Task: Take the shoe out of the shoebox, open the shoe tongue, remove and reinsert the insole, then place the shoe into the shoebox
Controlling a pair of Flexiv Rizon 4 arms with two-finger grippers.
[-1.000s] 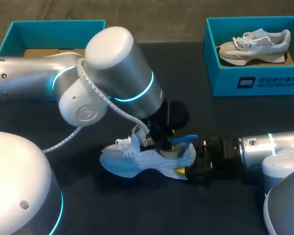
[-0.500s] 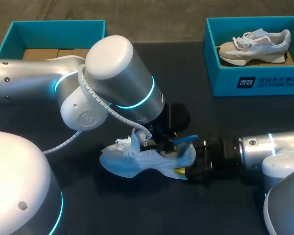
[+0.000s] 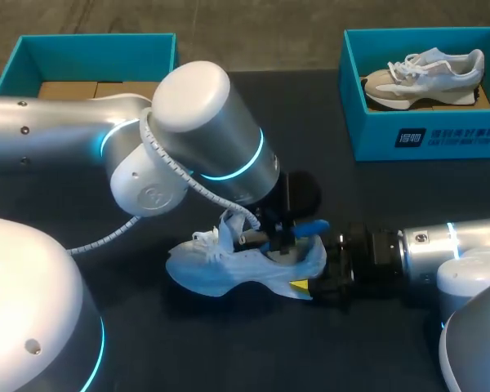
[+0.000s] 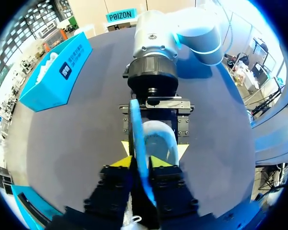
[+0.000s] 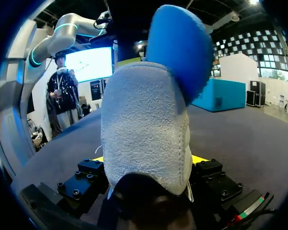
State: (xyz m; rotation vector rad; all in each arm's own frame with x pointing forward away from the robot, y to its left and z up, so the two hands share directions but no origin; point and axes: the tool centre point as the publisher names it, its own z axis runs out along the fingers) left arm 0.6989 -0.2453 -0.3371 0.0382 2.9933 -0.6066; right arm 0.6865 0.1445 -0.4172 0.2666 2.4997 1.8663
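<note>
Pinching the blue insole (image 4: 136, 134) between closed yellow tips, the left gripper (image 4: 141, 163) holds it at the heel opening of the pale blue sneaker (image 3: 229, 273). The right gripper (image 5: 149, 160) is clamped on the sneaker's heel from both sides. The sneaker rests sole-down on the dark table (image 3: 147, 327), well apart from the left teal shoebox (image 3: 90, 49) and the right teal shoebox (image 3: 425, 135), which holds a second sneaker (image 3: 425, 77).

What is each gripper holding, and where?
Left gripper pinches the blue foam insole by its edge; right gripper clamps the pale fabric sneaker at its heel.
</note>
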